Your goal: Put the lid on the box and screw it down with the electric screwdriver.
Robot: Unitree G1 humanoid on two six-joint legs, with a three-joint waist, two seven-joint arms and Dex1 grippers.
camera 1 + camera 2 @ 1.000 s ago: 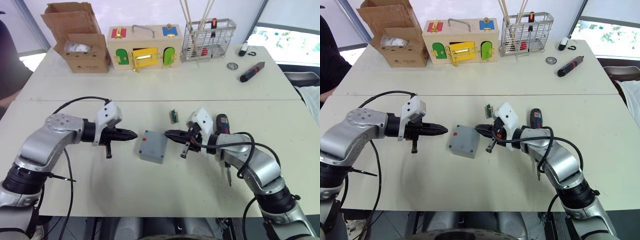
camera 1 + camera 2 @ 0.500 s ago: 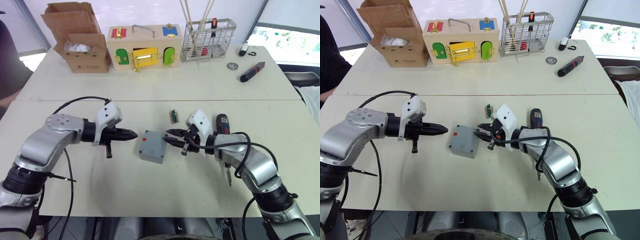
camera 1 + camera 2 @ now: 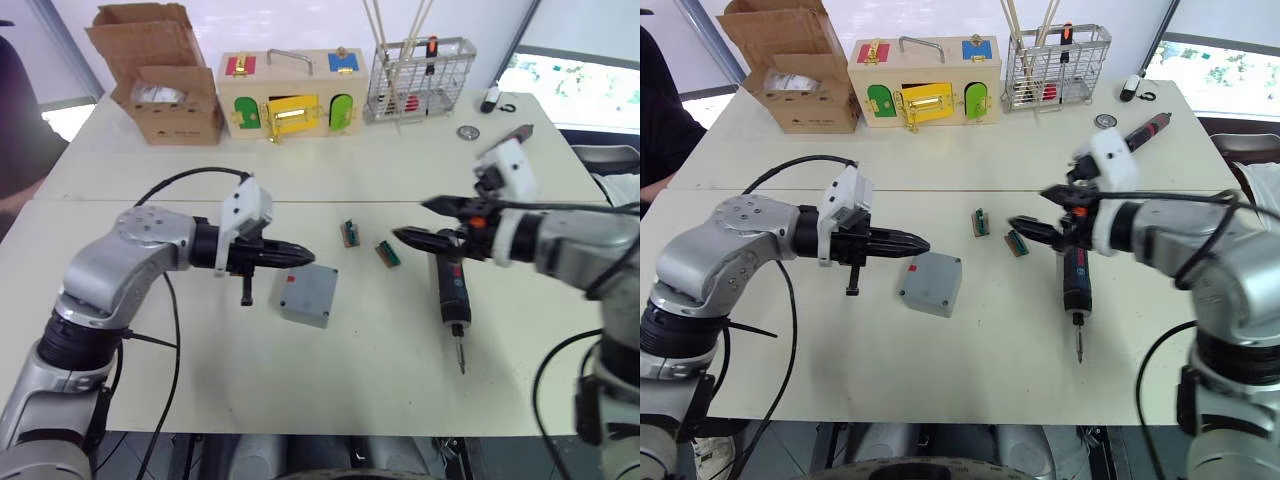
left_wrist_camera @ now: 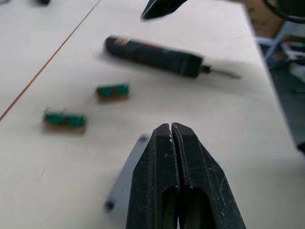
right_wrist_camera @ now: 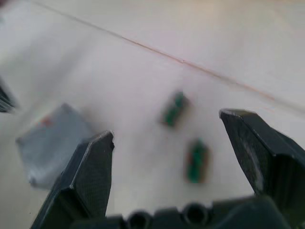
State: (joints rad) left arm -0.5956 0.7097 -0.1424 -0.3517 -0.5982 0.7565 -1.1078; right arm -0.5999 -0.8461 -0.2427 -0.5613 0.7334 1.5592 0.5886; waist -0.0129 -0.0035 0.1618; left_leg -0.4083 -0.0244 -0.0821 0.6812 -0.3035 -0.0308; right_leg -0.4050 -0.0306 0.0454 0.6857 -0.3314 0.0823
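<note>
Table (image 3: 150, 370) carries 1 box (image 3: 308, 295), 1 electric screwdriver (image 3: 448, 285), 2 green boards (image 3: 348, 233); left fingers (image 4: 174, 143) closed empty, right fingers (image 5: 95, 167) spread empty.

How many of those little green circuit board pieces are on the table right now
2. One green piece lies just beyond the grey box; the other green piece lies between it and the electric screwdriver, near the right gripper. More could be hidden behind the arms.

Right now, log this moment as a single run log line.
left pincer: shut, empty, beside box | right pincer: open, empty, above table | electric screwdriver: lying on table
</note>
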